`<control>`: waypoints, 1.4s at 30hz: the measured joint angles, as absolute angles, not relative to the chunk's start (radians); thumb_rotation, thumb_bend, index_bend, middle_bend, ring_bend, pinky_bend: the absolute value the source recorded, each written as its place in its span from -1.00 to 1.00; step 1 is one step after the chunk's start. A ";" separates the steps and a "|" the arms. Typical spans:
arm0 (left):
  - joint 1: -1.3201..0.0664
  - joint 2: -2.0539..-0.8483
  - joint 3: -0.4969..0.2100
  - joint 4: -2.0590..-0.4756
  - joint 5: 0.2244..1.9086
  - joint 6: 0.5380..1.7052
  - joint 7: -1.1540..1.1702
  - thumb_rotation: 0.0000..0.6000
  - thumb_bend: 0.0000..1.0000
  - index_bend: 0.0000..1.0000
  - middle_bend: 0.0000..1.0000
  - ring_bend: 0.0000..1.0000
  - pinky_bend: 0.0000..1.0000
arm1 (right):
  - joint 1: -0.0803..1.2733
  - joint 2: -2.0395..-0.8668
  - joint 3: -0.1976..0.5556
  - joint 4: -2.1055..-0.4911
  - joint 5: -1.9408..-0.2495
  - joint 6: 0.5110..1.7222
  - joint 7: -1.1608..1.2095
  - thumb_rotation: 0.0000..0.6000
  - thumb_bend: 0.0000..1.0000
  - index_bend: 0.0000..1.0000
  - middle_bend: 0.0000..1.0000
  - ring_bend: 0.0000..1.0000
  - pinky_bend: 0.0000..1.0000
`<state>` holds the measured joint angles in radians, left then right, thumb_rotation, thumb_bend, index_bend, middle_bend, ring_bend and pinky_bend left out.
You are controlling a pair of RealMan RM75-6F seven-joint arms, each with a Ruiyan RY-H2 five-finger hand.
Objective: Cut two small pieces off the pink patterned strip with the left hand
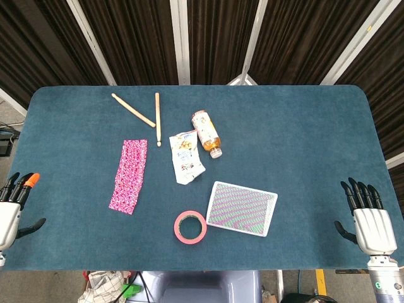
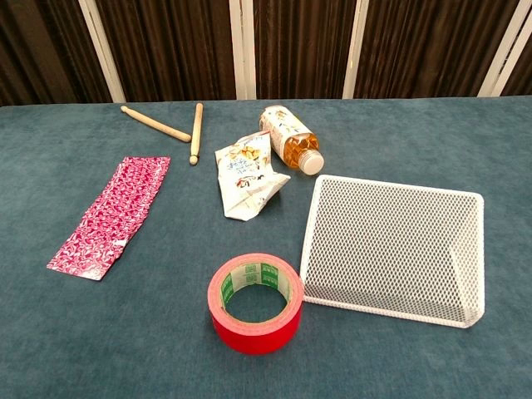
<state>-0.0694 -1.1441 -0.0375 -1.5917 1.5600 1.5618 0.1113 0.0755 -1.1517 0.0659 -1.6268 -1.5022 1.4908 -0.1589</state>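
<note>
The pink patterned strip (image 1: 129, 175) lies flat on the blue table, left of centre, its long side running front to back; in the chest view the strip (image 2: 112, 214) sits at the left. My left hand (image 1: 11, 205) hovers over the table's left front edge, fingers apart, holding nothing, well left of the strip. My right hand (image 1: 367, 218) is at the right front edge, fingers extended and empty. Neither hand shows in the chest view. No cutting tool is visible.
Two wooden drumsticks (image 1: 142, 113) lie at the back. A crumpled snack wrapper (image 1: 185, 157) and a lying tea bottle (image 1: 207, 133) sit mid-table. A red tape roll (image 1: 190, 226) and a white mesh tray (image 1: 242, 207) stand near the front edge.
</note>
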 measured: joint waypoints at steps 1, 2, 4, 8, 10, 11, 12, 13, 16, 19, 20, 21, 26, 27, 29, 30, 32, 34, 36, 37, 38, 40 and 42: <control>-0.069 -1.144 -0.037 -1.591 1.560 1.562 0.112 1.00 -0.61 -0.76 -0.80 -0.90 -0.56 | 0.075 -1.151 0.066 -1.627 -1.503 1.492 -0.158 1.00 -0.45 -0.96 -0.91 -0.88 -0.86; -0.069 -1.144 -0.037 -1.591 1.561 1.562 0.112 1.00 -0.60 -0.76 -0.80 -0.90 -0.56 | 0.075 -1.151 0.066 -1.627 -1.503 1.493 -0.158 1.00 -0.45 -0.96 -0.91 -0.88 -0.86; -0.069 -1.144 -0.037 -1.592 1.561 1.562 0.113 1.00 -0.61 -0.76 -0.80 -0.90 -0.56 | 0.075 -1.151 0.066 -1.628 -1.504 1.494 -0.158 1.00 -0.45 -0.96 -0.90 -0.88 -0.86; -0.069 -1.143 -0.035 -1.594 1.561 1.560 0.115 1.00 -0.61 -0.76 -0.80 -0.90 -0.56 | 0.074 -1.150 0.064 -1.628 -1.506 1.494 -0.158 1.00 -0.45 -0.96 -0.91 -0.88 -0.85; -0.068 -1.143 -0.033 -1.595 1.566 1.562 0.116 1.00 -0.60 -0.76 -0.79 -0.90 -0.56 | 0.074 -1.149 0.064 -1.630 -1.509 1.497 -0.158 1.00 -0.46 -0.96 -0.91 -0.88 -0.85; -0.068 -1.143 -0.033 -1.595 1.569 1.564 0.116 1.00 -0.61 -0.76 -0.79 -0.90 -0.56 | 0.073 -1.148 0.065 -1.632 -1.510 1.499 -0.157 1.00 -0.46 -0.96 -0.91 -0.88 -0.85; -0.068 -1.143 -0.032 -1.595 1.572 1.566 0.117 1.00 -0.61 -0.76 -0.78 -0.90 -0.56 | 0.073 -1.148 0.065 -1.632 -1.512 1.502 -0.156 1.00 -0.45 -0.96 -0.91 -0.88 -0.85; -0.068 -1.144 -0.032 -1.595 1.573 1.567 0.118 1.00 -0.61 -0.76 -0.77 -0.90 -0.55 | 0.073 -1.147 0.066 -1.632 -1.513 1.503 -0.155 1.00 -0.45 -0.96 -0.91 -0.87 -0.85; -0.070 -1.146 -0.033 -1.593 1.569 1.560 0.118 1.00 -0.60 -0.76 -0.74 -0.85 -0.52 | 0.072 -1.145 0.066 -1.632 -1.503 1.498 -0.151 1.00 -0.46 -0.96 -0.91 -0.86 -0.85; -0.073 -1.146 -0.031 -1.592 1.565 1.548 0.118 1.00 -0.61 -0.76 -0.69 -0.83 -0.50 | 0.072 -1.142 0.067 -1.635 -1.501 1.496 -0.148 1.00 -0.45 -0.96 -0.91 -0.86 -0.85; -0.074 -1.145 -0.029 -1.592 1.566 1.545 0.117 1.00 -0.61 -0.76 -0.68 -0.81 -0.49 | 0.072 -1.141 0.066 -1.636 -1.503 1.496 -0.148 1.00 -0.45 -0.96 -0.91 -0.86 -0.85; -0.074 -1.144 -0.028 -1.594 1.566 1.544 0.116 1.00 -0.61 -0.76 -0.67 -0.80 -0.48 | 0.072 -1.141 0.065 -1.636 -1.505 1.496 -0.150 1.00 -0.45 -0.96 -0.91 -0.86 -0.85; -0.075 -1.144 -0.027 -1.596 1.573 1.547 0.119 1.00 -0.61 -0.76 -0.61 -0.75 -0.45 | 0.073 -1.143 0.062 -1.635 -1.506 1.492 -0.153 1.00 -0.45 -0.96 -0.91 -0.86 -0.86; -0.076 -1.145 -0.027 -1.596 1.573 1.546 0.119 1.00 -0.60 -0.76 -0.57 -0.72 -0.44 | 0.072 -1.142 0.062 -1.635 -1.506 1.493 -0.153 1.00 -0.45 -0.96 -0.91 -0.86 -0.86; -0.079 -1.146 -0.027 -1.595 1.570 1.537 0.119 1.00 -0.56 -0.77 -0.40 -0.59 -0.37 | 0.071 -1.141 0.063 -1.635 -1.503 1.493 -0.150 1.00 -0.45 -0.96 -0.91 -0.86 -0.85; -0.081 -1.147 -0.027 -1.594 1.568 1.532 0.120 1.00 -0.54 -0.77 -0.32 -0.53 -0.33 | 0.071 -1.140 0.063 -1.635 -1.502 1.492 -0.148 1.00 -0.46 -0.96 -0.91 -0.86 -0.85; -0.089 -1.152 -0.028 -1.590 1.566 1.518 0.122 1.00 -0.43 -0.76 -0.06 -0.32 -0.22 | 0.071 -1.139 0.064 -1.636 -1.500 1.492 -0.145 1.00 -0.45 -0.96 -0.91 -0.86 -0.85; -0.099 -1.158 -0.029 -1.583 1.564 1.499 0.121 1.00 -0.31 -0.74 0.12 -0.16 -0.12 | 0.071 -1.138 0.063 -1.636 -1.501 1.493 -0.143 1.00 -0.46 -0.96 -0.91 -0.85 -0.85; -0.111 -1.164 -0.030 -1.576 1.560 1.476 0.120 1.00 -0.18 -0.71 0.28 -0.02 -0.02 | 0.071 -1.138 0.063 -1.636 -1.501 1.491 -0.142 1.00 -0.46 -0.96 -0.91 -0.84 -0.84; -0.120 -1.168 -0.031 -1.571 1.555 1.457 0.120 1.00 -0.09 -0.70 0.38 0.07 0.04 | 0.071 -1.138 0.063 -1.637 -1.500 1.490 -0.142 1.00 -0.46 -0.96 -0.91 -0.84 -0.83; -0.127 -1.172 -0.032 -1.567 1.551 1.441 0.122 1.00 0.01 -0.69 0.46 0.14 0.09 | 0.071 -1.138 0.062 -1.637 -1.500 1.489 -0.141 1.00 -0.46 -0.96 -0.91 -0.84 -0.83; -0.149 -1.183 -0.035 -1.558 1.542 1.400 0.131 1.00 0.18 -0.68 0.58 0.24 0.15 | 0.072 -1.138 0.062 -1.637 -1.499 1.487 -0.142 1.00 -0.45 -0.96 -0.90 -0.84 -0.83; -0.169 -1.193 -0.038 -1.552 1.534 1.365 0.142 1.00 0.32 -0.67 0.65 0.32 0.20 | 0.072 -1.138 0.062 -1.636 -1.497 1.485 -0.142 1.00 -0.45 -0.96 -0.91 -0.84 -0.83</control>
